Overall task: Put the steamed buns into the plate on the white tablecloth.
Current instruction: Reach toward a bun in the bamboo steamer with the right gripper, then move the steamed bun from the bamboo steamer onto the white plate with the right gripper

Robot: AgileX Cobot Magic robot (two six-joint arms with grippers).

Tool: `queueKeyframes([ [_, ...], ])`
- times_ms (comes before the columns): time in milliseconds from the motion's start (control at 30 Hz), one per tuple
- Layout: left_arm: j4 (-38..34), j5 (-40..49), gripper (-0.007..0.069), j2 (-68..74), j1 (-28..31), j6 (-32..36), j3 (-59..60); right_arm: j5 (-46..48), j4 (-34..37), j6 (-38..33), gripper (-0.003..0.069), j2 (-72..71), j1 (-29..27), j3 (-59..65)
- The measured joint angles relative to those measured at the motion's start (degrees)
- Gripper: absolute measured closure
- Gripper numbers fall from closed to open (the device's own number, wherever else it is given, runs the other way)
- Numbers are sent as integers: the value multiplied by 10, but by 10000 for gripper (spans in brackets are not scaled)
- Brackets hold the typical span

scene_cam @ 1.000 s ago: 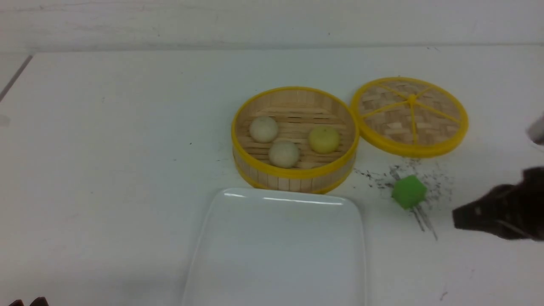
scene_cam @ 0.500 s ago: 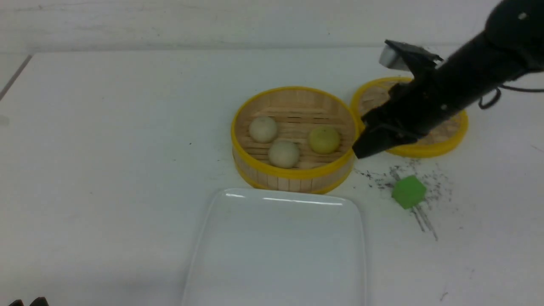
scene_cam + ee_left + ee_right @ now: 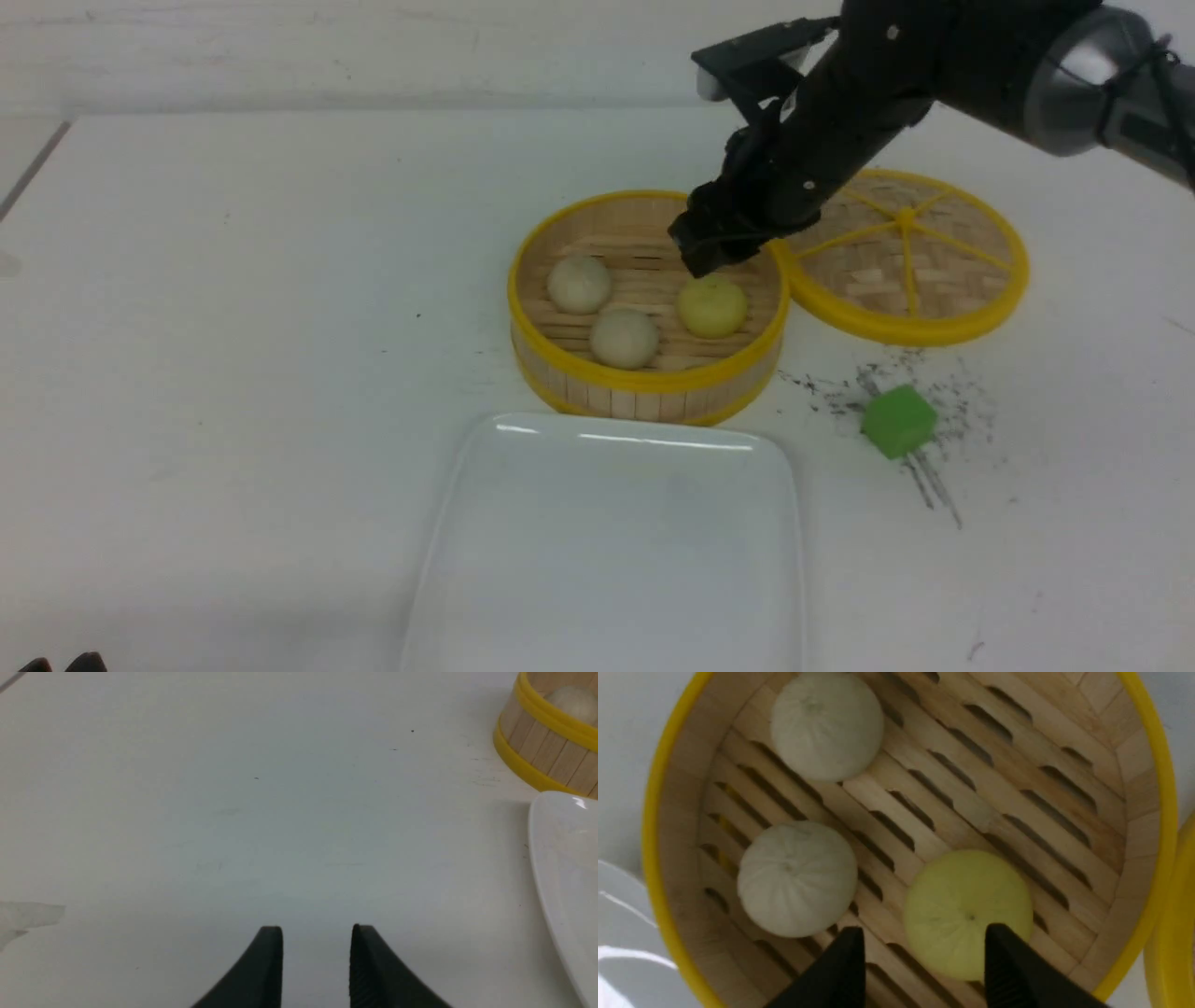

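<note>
Three steamed buns lie in the bamboo steamer basket (image 3: 644,387): two off-white buns (image 3: 580,284) (image 3: 624,338) and a pale yellow bun (image 3: 712,306). My right gripper (image 3: 707,261) hovers open just above the yellow bun (image 3: 969,912). In the right wrist view its fingertips (image 3: 852,938) straddle the near part of that bun and grip nothing. The white plate (image 3: 611,551) lies bare on the white tablecloth (image 3: 233,327), in front of the basket. My left gripper (image 3: 316,933) is open and low over the cloth, left of the plate (image 3: 570,868).
The woven steamer lid (image 3: 904,254) lies flat to the right of the basket, touching its rim. A green cube (image 3: 898,421) sits among dark scuff marks in front of the lid. The right arm reaches in over the lid.
The right arm swung from the table's right edge over the lid to above the basket. Its jaws went from shut to open. The left gripper and the buns stayed put.
</note>
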Motion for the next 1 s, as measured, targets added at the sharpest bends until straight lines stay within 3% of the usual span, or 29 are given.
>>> queueKeyframes([
  [200, 0, 0, 386, 0, 0, 0, 0, -30, -22, 2, 267, 36, -1, 0],
  [367, 0, 0, 385, 0, 0, 0, 0, -53, -26, 3, 344, 64, -1, 0],
  [533, 0, 0, 385, 0, 0, 0, 0, -50, -30, 3, 591, 63, -1, -1],
  [600, 0, 0, 385, 0, 0, 0, 0, -34, -32, 3, 648, 51, -1, -1],
  [800, 1, 0, 385, 0, 0, 0, 0, 52, -20, 3, 650, -25, -1, 0],
  [1000, 1, 0, 385, 0, 0, 0, 0, 190, 53, 3, 646, -138, 1, 2],
])
